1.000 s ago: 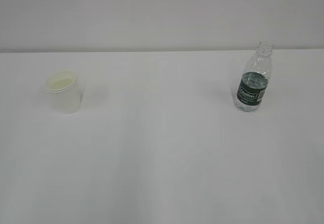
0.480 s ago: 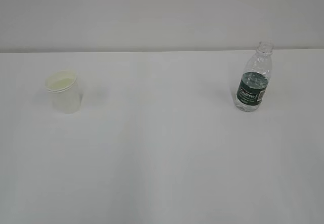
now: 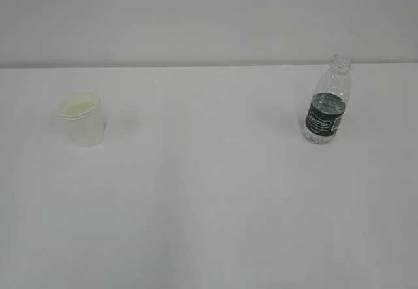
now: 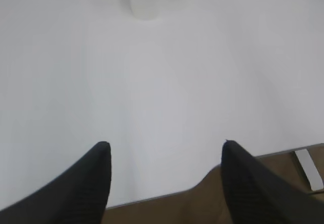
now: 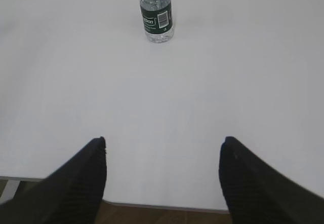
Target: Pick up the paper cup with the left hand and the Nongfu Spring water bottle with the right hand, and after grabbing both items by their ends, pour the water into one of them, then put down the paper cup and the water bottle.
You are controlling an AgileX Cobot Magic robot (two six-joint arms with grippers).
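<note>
Looking down my two wrists, I see both targets standing well ahead of me on the plain white table (image 3: pixel 215 191), and neither is touched yet. My left gripper (image 4: pixel 164 150) has its black fingers spread wide with nothing between them; the small white paper cup with the rolled rim (image 3: pixel 82 118) stands upright far to the left, just showing at the top edge of my left wrist view (image 4: pixel 144 1). My right gripper (image 5: pixel 163 145) is equally wide and empty, and the small clear ribbed plastic bottle with the dark green label (image 3: pixel 326 109) stands uncapped, straight ahead of it (image 5: pixel 157 13), well apart from the cup.

I judge the cup light and thin-walled. It seems to hold a faintly yellowish liquid (image 3: pixel 80 108), so a hard squeeze would buckle it and slop the contents. I would take it low on the body, where the base stiffens it, with a gentle close.

The bottle looks about half full, so moderately heavy for its size. Its plastic is smooth and soft between the ribs. I would grip across the labelled lower body, clear of the open neck (image 3: pixel 340 61), firmly enough that it will not slip when tipped.
</note>
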